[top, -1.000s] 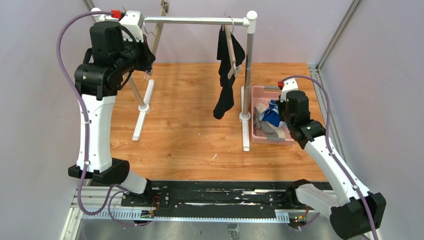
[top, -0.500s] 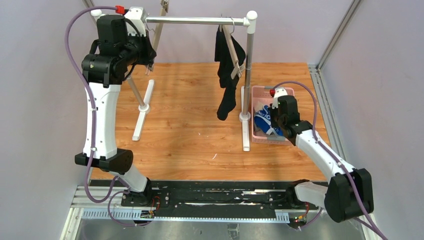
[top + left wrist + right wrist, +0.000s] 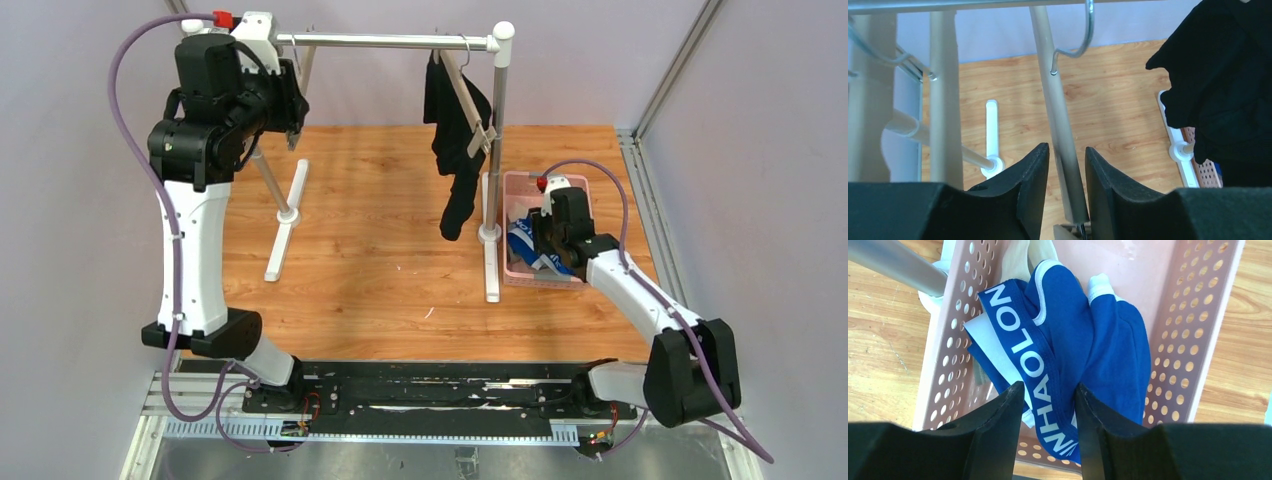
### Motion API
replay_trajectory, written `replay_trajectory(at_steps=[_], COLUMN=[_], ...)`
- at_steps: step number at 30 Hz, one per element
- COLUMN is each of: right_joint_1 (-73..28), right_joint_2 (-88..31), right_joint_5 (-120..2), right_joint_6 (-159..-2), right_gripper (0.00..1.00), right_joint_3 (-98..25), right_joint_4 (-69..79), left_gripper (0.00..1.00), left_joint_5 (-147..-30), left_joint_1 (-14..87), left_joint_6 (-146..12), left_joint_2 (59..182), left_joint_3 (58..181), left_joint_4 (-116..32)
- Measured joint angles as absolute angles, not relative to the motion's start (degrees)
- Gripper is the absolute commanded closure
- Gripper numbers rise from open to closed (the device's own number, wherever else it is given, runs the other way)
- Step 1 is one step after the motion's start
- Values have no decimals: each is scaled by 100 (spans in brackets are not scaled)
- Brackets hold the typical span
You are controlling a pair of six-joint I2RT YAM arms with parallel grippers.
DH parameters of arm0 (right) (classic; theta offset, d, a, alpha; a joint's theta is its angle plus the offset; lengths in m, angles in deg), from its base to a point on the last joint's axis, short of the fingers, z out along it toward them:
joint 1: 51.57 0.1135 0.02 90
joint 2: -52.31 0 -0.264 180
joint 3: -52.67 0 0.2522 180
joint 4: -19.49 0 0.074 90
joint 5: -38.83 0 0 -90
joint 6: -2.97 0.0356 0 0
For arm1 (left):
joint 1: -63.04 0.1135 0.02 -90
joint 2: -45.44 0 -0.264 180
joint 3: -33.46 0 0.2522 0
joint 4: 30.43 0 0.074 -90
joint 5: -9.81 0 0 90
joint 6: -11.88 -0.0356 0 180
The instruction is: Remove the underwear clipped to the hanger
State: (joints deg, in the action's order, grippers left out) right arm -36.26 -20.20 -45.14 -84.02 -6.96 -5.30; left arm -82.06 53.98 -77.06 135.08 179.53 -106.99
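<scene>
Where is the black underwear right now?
In the top view, the black underwear hangs from the wooden hanger at the rail's right end, just left of the post and up-left of the pink basket.

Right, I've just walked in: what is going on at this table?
Two robot arms are unloading a clothes rail. The right pincer sits low and open over the blue briefs, which lie in the pink basket. The left pincer is up at the rail, fingers either side of a wooden hanger; whether it grips is unclear. The black briefs hang from a second hanger.
</scene>
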Motion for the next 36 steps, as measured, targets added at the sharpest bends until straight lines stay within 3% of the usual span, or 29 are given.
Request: replay_trajectory(at_steps=[10,11,14,15,21,30,36], right_joint_1=[-3628,-3628,-3628,-3628,-3615,-2828,-2369], right_joint_2=[-1155,-1026,-652,-508,67,63,-396], right_joint_5=[-4412,-4407,-4420,-4444,-4934,-5199,-5185], right_joint_6=[-8404,-8404,-8387,-8363,-8186,-8061,-8068], right_gripper=[58,61,95,99,99,100,99], right_joint_3=[-827,-829,-832,-840,-1264,-2084,-2436], right_joint_4=[-797,-827,-893,-915,-932,-720,-440], left_gripper=[56,58,73,73,71,70,68], left_joint_5=[-8123,-8121,-8154,-8187,-8423,-8152,-8121], left_joint_1=[5398,5398,5398,5398,5181,3221,2867], left_joint_6=[-7782,-7791,-7813,-7826,-7832,-7940,-7916], left_joint_2=[12804,12721,12485,12407,12092,12396,12866], left_joint_3=[17918,17898,17848,17844,17872,17892,17770], left_joint_4=[-10682,-10673,-10677,-10671,-10623,-10546,-10293])
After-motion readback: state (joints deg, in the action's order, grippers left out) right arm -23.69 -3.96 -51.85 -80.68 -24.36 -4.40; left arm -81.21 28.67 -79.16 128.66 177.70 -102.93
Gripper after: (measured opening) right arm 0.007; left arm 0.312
